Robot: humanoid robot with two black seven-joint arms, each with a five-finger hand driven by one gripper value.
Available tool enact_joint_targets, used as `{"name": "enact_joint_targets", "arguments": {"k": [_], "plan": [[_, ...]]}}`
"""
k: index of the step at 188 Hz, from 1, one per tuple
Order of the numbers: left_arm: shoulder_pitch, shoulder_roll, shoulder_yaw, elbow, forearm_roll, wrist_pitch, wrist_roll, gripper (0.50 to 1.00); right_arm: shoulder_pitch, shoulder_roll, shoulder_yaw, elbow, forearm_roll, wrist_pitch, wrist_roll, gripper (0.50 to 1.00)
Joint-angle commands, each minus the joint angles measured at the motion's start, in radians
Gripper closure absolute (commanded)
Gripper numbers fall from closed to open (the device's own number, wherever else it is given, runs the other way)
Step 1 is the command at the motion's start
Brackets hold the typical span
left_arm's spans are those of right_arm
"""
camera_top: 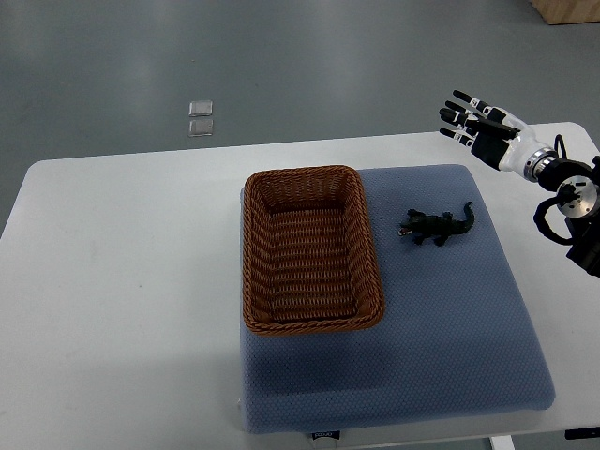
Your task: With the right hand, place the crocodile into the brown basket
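Observation:
A small dark green toy crocodile [437, 225] lies on the blue mat [441, 319], just right of the brown wicker basket [257, 253]. The basket stands on the mat's left part and holds nothing. My right hand [473, 122] hovers above the table's far right corner, up and to the right of the crocodile and well apart from it. Its fingers [461, 97] are spread and hold nothing. The right arm comes in from the right edge.
The mat lies on a white table [122, 272]. Two small clear square items [200, 118] sit on the grey floor beyond the table's far edge. A wooden piece [567, 9] shows at the top right corner.

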Motion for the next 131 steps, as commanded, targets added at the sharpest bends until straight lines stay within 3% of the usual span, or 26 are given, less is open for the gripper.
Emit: {"name": "enact_joint_targets", "arguments": {"k": [1,131], "plan": [[0.0,0.0,0.0,-0.003,0.002,-0.001,0.0,0.5,-0.004,-0.002,0.0,0.0,-0.001,0.0,0.002,0.556],[-0.006,0.0,0.0,0.006,0.0,0.003,0.003,0.5,0.004,-0.008,-0.021,0.0,-0.061,0.0,0.008,0.558]]}}
